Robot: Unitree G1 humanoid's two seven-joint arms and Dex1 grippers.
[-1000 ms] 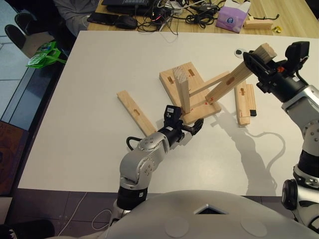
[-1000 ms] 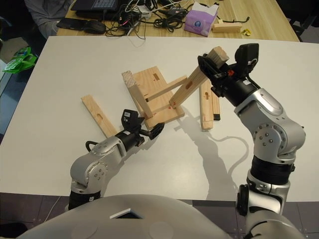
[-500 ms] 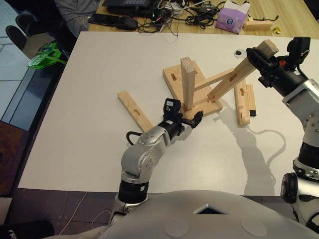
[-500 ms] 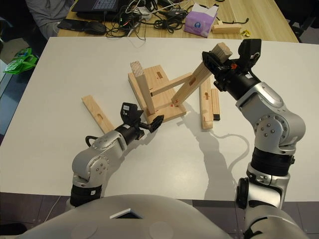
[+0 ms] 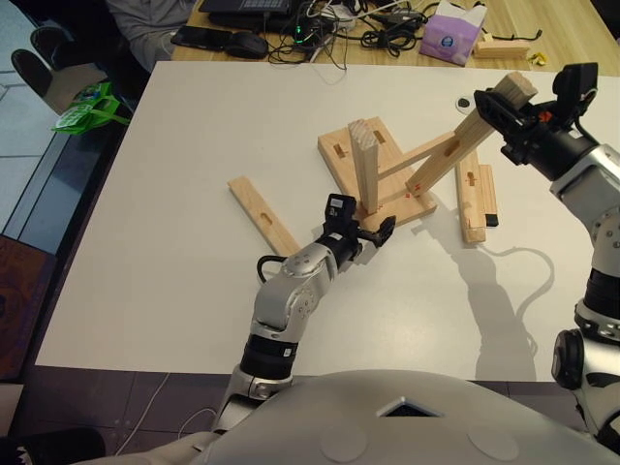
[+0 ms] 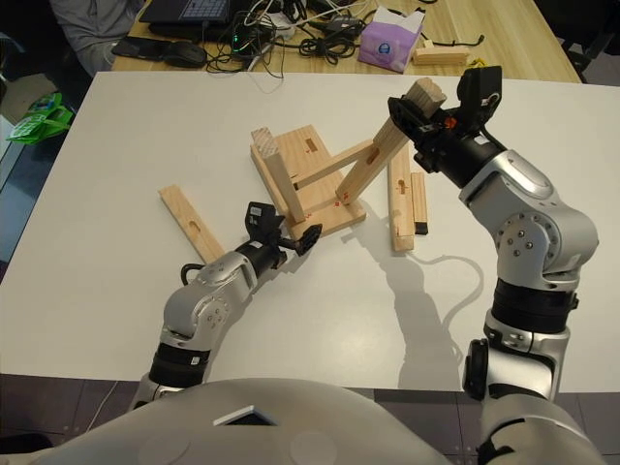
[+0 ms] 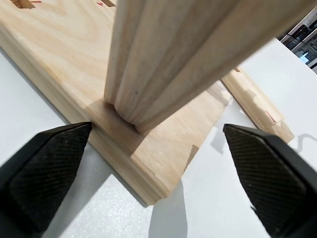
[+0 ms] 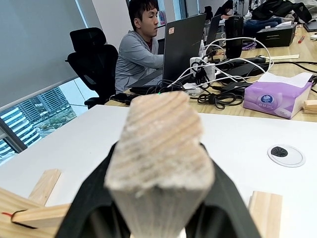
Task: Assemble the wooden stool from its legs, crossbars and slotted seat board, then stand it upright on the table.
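Note:
The slotted seat board (image 5: 339, 155) lies flat mid-table. One leg (image 5: 362, 167) stands upright in it, and a crossbar (image 5: 415, 159) joins that leg to a second, tilted leg (image 5: 448, 155). My right gripper (image 5: 513, 114) is shut on the tilted leg's top end (image 8: 161, 144), with black fingers (image 8: 91, 210) on both sides. My left gripper (image 5: 374, 232) is open at the board's near edge; its pads (image 7: 44, 168) straddle the board's corner (image 7: 148, 173) below the upright leg (image 7: 188, 54) without touching it.
A loose leg (image 5: 263, 215) lies left of the board and two more wooden pieces (image 5: 473, 200) lie to its right. A round grommet (image 5: 467, 101) sits near the table's back edge. The desk behind holds a tissue box (image 5: 453, 29), cables and a laptop.
My right gripper has barely moved, and both legs stand much as before on the board. My left gripper has come forward to the board's near edge.

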